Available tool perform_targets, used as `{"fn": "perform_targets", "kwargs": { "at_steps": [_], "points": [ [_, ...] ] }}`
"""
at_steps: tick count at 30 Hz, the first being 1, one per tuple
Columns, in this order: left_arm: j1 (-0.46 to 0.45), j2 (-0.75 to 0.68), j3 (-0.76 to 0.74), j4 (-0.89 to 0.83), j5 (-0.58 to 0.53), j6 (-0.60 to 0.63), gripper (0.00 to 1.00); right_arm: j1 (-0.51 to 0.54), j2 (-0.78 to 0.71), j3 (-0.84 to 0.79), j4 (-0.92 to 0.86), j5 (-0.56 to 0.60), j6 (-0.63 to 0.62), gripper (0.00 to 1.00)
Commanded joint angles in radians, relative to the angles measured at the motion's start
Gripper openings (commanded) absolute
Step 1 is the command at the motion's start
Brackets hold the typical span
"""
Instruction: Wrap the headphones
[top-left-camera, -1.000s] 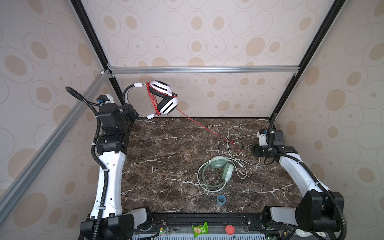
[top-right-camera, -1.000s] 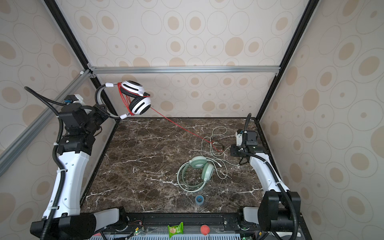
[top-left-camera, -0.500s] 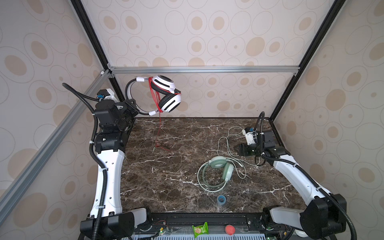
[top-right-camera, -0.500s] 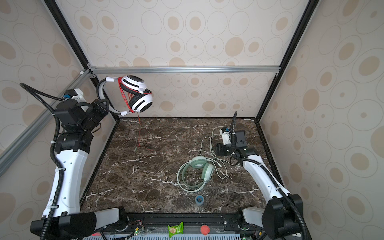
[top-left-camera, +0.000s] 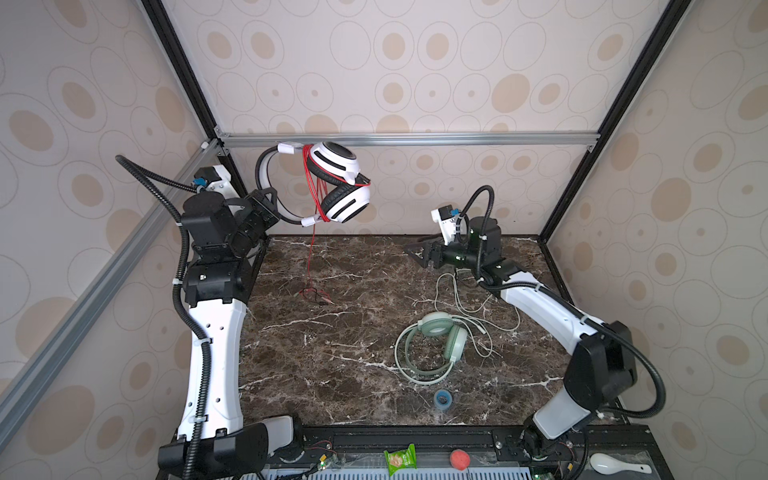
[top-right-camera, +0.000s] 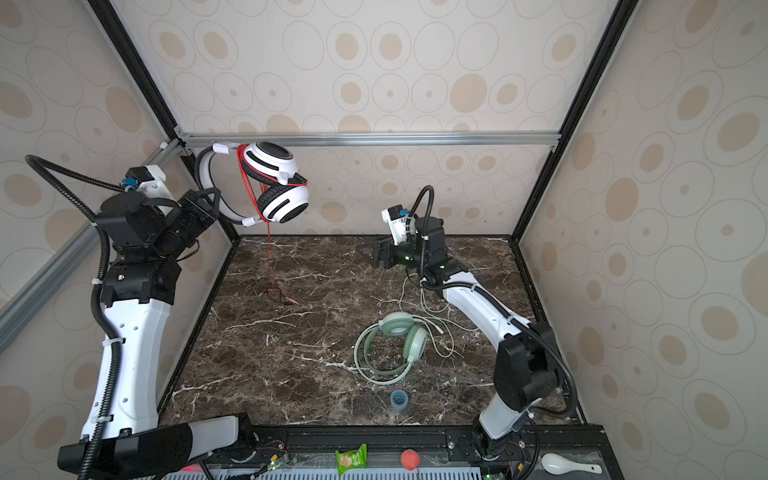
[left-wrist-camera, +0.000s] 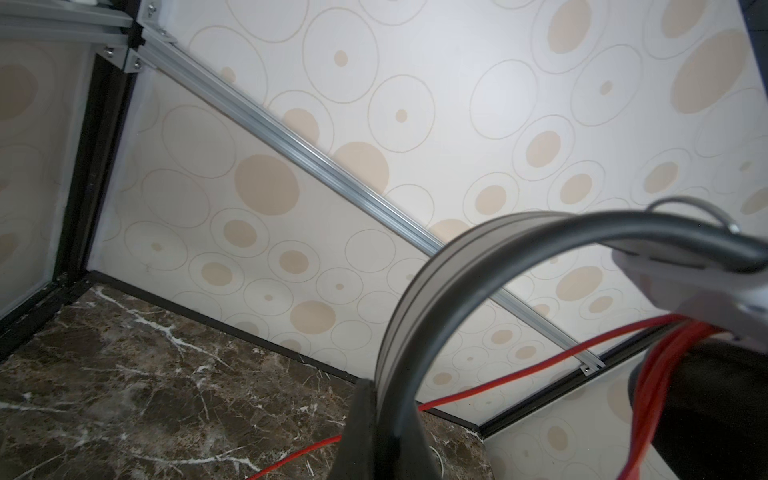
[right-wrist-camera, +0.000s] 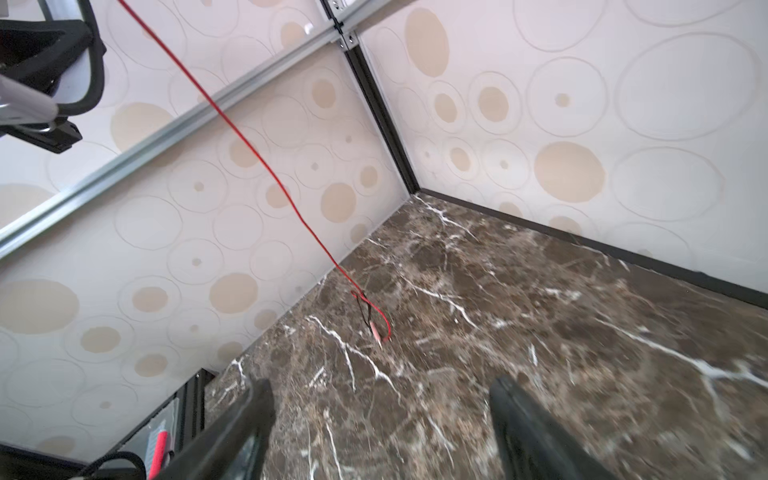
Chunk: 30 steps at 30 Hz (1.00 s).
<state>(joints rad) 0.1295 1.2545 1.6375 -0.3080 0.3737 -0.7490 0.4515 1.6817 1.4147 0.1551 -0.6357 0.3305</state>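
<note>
**Left fingers (left-wrist-camera: 363, 419) clamped on the headband (left-wrist-camera: 409, 316) — one pair part-wound, one untouched**

Pressed tight on that band, the left fingers hold the white-and-black headphones (top-left-camera: 338, 187) up in the air near the back left corner, well above the surface (top-left-camera: 332, 353). Several turns of the red cable (top-left-camera: 309, 183) run across the pair beside the ear cups, so the winding is clearly under way. It isn't finished, though: a long tail drops straight down from the lower cup, and its plug end lies in a small tangle on the marble.

The right fingers (right-wrist-camera: 523, 424) stand wide apart with nothing between them. They hover over the back of the surface and point toward that dangling tail, apart from it.

By my reckoning the slack has to be picked up and carried round the pair a few more times. The mint green headphones (top-left-camera: 432, 345) lie flat toward the front right, nothing touching them, their pale cable (top-left-camera: 456, 291) sprawled in loose loops beside and behind them. That whole pair is yet to do — I'd put the job at well under half.
</note>
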Motion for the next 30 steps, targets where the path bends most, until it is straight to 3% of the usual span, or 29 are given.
{"fn": "perform_targets", "kwargs": {
  "at_steps": [1, 10, 16, 22, 30],
  "points": [
    [-0.026, -0.004, 0.093, 0.034, 0.039, -0.033, 0.00, 0.047, 0.105, 0.121, 0.147, -0.098, 0.086, 0.84],
    [-0.114, 0.001, 0.103, 0.018, -0.008, -0.039, 0.00, 0.124, 0.426, 0.498, 0.262, -0.146, 0.230, 0.88],
    [-0.165, 0.016, 0.116, 0.001, -0.031, -0.043, 0.00, 0.134, 0.514, 0.625, 0.273, -0.181, 0.248, 0.90],
    [-0.182, 0.044, 0.167, -0.019, -0.008, -0.041, 0.00, 0.114, 0.407, 0.442, 0.298, -0.212, 0.201, 0.88],
    [-0.197, 0.069, 0.196, -0.060, 0.047, -0.023, 0.00, 0.080, 0.200, 0.200, 0.181, -0.223, 0.035, 0.88]
  ]
}}
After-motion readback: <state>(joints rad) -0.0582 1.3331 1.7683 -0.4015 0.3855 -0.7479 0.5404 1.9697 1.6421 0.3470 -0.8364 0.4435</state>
